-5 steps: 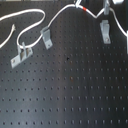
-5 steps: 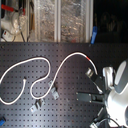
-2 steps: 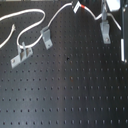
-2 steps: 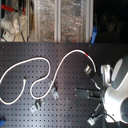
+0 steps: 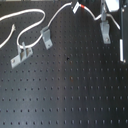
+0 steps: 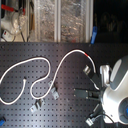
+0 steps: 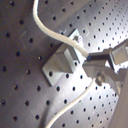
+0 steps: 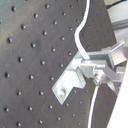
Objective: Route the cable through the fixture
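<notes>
The white cable (image 5: 30, 17) curves across the back of the black pegboard, and its red band (image 5: 76, 7) lies near the first exterior view's top right. In the second exterior view the cable (image 6: 47, 62) loops from the left up to the red band (image 6: 86, 51). The fixture (image 5: 104, 31), a narrow grey strip with a forked top, stands just below my gripper (image 5: 103, 14). In both wrist views the fixture (image 7: 62, 61) (image 8: 74, 76) sits right by the fingertips. The gripper (image 7: 95, 67) (image 8: 97, 71) looks shut on the cable (image 7: 50, 32) (image 8: 79, 37), which passes beside the fixture's fork.
A squat grey clip (image 5: 46, 37) and a long flat bracket with two pins (image 5: 21, 54) stand at the first exterior view's left, under the cable's curves. A pale bar (image 5: 122, 47) hangs at the right edge. Shelves with boxes (image 6: 60, 20) lie behind the board.
The arm has shifted slightly toward the second exterior view's left. The cable and the clips lie much as before.
</notes>
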Controlling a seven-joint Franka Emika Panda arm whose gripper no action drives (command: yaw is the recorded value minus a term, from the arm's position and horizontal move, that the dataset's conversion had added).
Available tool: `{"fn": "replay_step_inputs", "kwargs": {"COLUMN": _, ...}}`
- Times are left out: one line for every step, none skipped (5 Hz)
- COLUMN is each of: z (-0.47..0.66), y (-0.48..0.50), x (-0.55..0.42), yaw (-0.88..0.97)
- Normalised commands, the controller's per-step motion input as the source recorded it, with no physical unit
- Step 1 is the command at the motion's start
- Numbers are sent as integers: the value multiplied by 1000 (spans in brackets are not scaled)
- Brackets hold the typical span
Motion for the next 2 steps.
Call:
{"fn": "replay_step_inputs", "kwargs": {"z": 0, "y": 37, "x": -40, "yaw": -3}}
{"fn": "replay_step_inputs", "kwargs": {"z": 251, "y": -124, "x": -138, "yaw": 0}}
